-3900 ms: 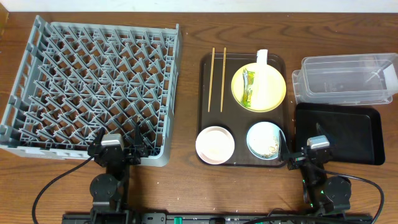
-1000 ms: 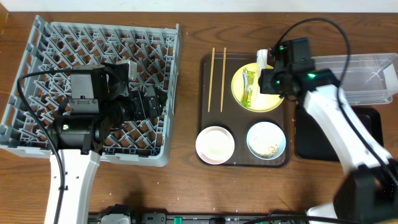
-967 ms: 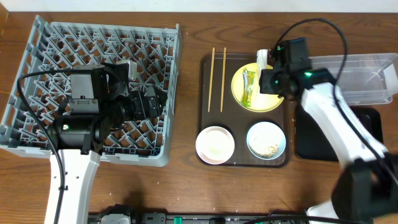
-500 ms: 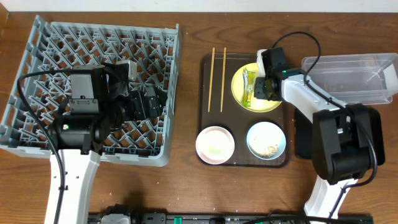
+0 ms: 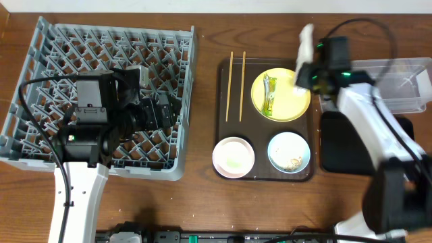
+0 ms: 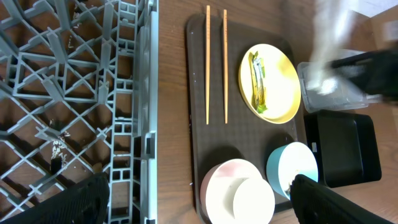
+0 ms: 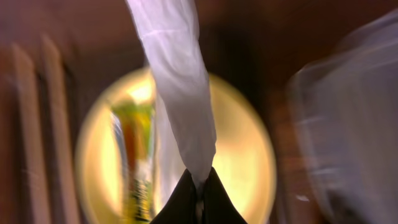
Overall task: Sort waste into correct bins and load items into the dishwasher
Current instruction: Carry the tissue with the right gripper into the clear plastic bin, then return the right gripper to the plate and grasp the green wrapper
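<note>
My right gripper (image 5: 305, 71) is shut on a white paper strip (image 5: 306, 44) that it holds in the air above the far right rim of the yellow plate (image 5: 290, 101). In the right wrist view the strip (image 7: 177, 74) rises from my shut fingertips (image 7: 198, 186) over the plate (image 7: 242, 155). The green-and-yellow wrapper (image 5: 270, 94) lies on the plate's left side. A white bowl (image 5: 233, 156) and a light-blue bowl (image 5: 289, 152) with crumbs sit nearer me. My left gripper (image 5: 154, 111) hangs open over the grey dish rack (image 5: 40, 81), holding nothing.
The plate and both bowls stand on a dark-brown serving tray (image 5: 223, 121), with two chopsticks (image 5: 236, 84) along its left side. A clear tub (image 5: 385, 84) sits at the far right, and a black tray (image 5: 391, 145) lies just in front of it.
My right gripper has shut on the white strip at the plate's far rim, lifted it and moved right. The left arm has moved and risen.
</note>
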`<state>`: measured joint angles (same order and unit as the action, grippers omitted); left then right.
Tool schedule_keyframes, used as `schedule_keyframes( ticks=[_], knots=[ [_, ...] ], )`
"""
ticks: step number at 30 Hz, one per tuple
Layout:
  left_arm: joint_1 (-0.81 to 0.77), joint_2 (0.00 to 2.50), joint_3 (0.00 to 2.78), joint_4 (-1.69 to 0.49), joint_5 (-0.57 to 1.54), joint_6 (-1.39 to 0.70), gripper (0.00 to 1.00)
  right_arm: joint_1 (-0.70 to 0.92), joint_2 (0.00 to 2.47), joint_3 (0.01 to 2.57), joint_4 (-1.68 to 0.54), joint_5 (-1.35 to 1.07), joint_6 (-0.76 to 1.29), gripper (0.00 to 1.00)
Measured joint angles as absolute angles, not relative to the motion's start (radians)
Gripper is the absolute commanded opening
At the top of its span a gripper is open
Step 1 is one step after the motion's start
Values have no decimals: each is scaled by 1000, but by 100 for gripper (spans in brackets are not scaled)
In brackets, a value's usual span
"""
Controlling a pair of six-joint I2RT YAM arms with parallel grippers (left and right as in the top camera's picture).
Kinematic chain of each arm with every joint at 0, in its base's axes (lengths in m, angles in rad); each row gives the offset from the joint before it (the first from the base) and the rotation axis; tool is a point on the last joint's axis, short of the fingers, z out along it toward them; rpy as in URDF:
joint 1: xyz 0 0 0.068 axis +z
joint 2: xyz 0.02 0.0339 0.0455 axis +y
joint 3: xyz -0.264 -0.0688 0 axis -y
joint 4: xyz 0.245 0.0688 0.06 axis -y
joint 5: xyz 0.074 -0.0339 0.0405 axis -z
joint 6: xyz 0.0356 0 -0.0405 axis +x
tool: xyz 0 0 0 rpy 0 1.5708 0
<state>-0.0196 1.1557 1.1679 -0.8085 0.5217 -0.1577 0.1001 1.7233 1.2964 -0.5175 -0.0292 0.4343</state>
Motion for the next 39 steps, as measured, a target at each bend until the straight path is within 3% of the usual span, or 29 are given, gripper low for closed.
schedule_keyframes(
  ticks=[5,12,14,15,16,18,22,26,31,38,39],
  knots=[
    [-20,1156,1168,-808,522,-158,94,-10,1582,1312,-566,53,616,1],
    [-20,1156,1168,-809,522,-158,94,-131,1644,1313,-591,168,816,1],
    [-20,1156,1168,-808,522,-158,94,-139,1678,1313,-592,179,845,22],
    [-20,1156,1168,-808,522,-158,94,-140,1694,1313,-593,181,855,50],
    [-20,1156,1168,-809,522,-158,94,-140,1710,1312,-595,184,858,62],
    [-20,1156,1168,-809,522,-158,94,-140,1729,1312,-593,184,855,71],
    [-20,1156,1168,-808,522,-158,94,-140,1722,1308,-535,135,796,71],
    [-20,1156,1168,-808,522,-158,94,-122,1662,1306,-447,-47,650,63],
    [-20,1156,1168,-809,522,-158,94,15,1559,1309,-464,-245,430,62],
    [-20,1156,1168,-809,522,-158,95,261,1646,1308,-549,-147,296,63],
    [-20,1156,1168,-809,522,-158,94,284,1676,1308,-546,-115,295,68]
  ],
)
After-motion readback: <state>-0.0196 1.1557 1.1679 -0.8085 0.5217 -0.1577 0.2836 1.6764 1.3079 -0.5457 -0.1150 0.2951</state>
